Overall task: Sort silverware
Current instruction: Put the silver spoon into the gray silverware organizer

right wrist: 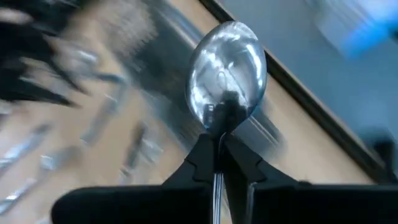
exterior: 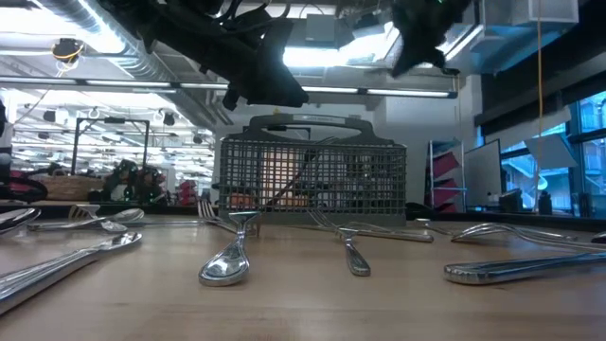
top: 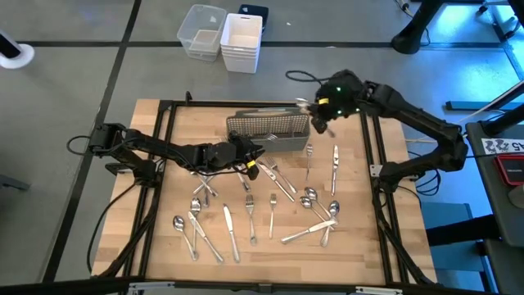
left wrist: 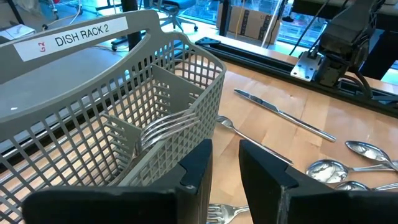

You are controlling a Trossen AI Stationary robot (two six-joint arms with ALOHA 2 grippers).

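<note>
The grey wire-mesh caddy [top: 268,129] stands at the table's far middle, with forks [left wrist: 166,129] in one compartment. Several spoons, forks and knives [top: 246,217] lie flat on the wooden table near it, and they also show in the low view [exterior: 227,265]. My left gripper [top: 248,161] hovers at the caddy's near left corner, open and empty, and its fingers [left wrist: 200,167] show beside the caddy's wall. My right gripper [top: 318,115] is above the caddy's right end, shut on a spoon [right wrist: 229,62]. My right gripper pinches the spoon's neck [right wrist: 219,121], just below the bowl, between its two fingers. The bowl [right wrist: 230,59] sticks out past the fingertips. The handle runs back between the fingers and shows as a thin stem. The spoon is lifted clear of the table.
White plastic bins [top: 221,37] sit on the floor beyond the table's far edge. A black frame rail [top: 168,147] runs along the table's sides. A knife [left wrist: 283,113] and spoons [left wrist: 329,169] lie to the right of the caddy. A person's desk area shows far behind.
</note>
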